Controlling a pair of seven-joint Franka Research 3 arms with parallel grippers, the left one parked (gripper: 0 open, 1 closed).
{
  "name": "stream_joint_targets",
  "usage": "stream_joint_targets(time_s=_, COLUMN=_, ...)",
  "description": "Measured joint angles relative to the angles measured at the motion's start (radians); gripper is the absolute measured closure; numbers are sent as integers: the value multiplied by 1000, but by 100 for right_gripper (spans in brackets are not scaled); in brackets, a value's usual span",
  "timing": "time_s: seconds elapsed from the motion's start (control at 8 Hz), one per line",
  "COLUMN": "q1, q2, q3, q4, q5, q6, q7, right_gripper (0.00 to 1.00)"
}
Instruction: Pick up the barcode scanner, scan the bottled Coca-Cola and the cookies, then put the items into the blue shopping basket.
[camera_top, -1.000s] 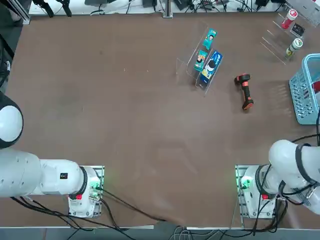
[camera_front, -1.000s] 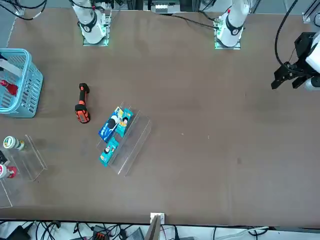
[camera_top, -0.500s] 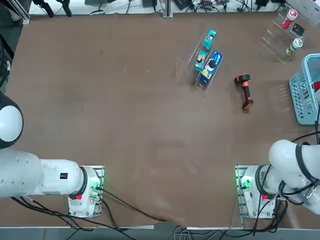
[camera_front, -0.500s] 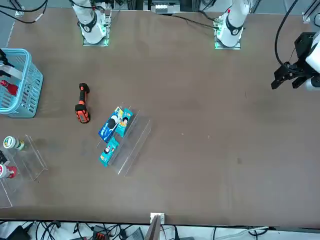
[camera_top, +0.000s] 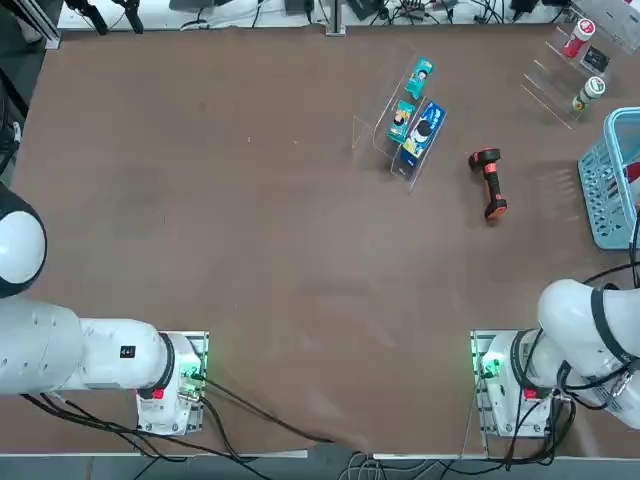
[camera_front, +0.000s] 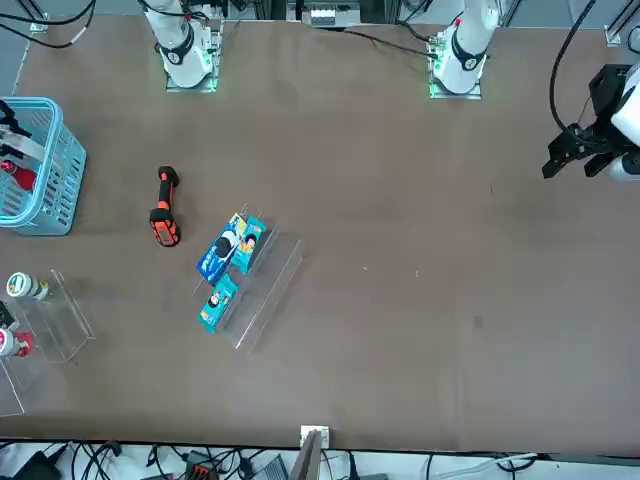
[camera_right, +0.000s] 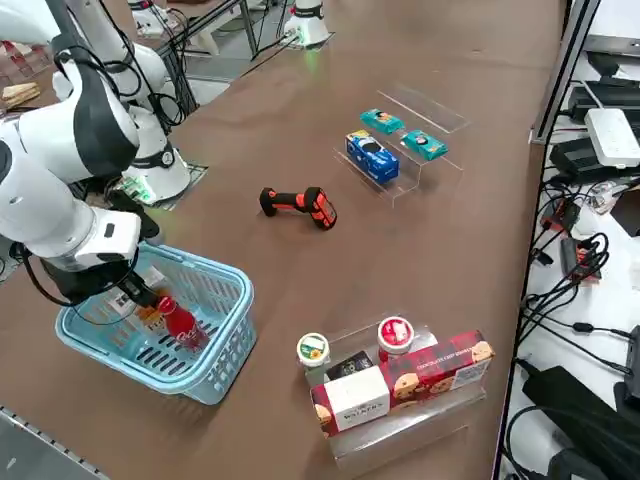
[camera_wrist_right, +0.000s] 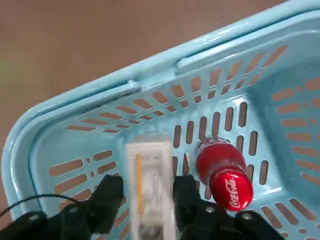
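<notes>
White cookies (camera_wrist_right: 150, 187) box pinched between my right gripper (camera_wrist_right: 145, 200) fingers, inside blue shopping basket (camera_wrist_right: 150, 75); bottled Coca-Cola (camera_wrist_right: 222, 170) lying beside it. Barcode scanner (camera_right: 297, 204) on table (camera_right: 330, 270), near acrylic rack (camera_right: 400, 150) of packets.

White Coca-Cola script shows on the red cap of the bottled Coca-Cola (camera_wrist_right: 223, 172), lying just beside the end effector (camera_wrist_right: 142, 197). No other print reads clearly.
</notes>
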Motion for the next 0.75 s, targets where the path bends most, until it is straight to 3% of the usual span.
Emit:
stream_joint_targets(time_s=0.38, q1=0, q2=-8, q3=0, q4=7, q5=1, q6=-7, q7=-2, right_gripper=1)
stream_joint_targets(time_s=0.75, q1=1, q2=-100, q3=8, q4=47, q5=4, q6=-123, q7=1, right_gripper=0)
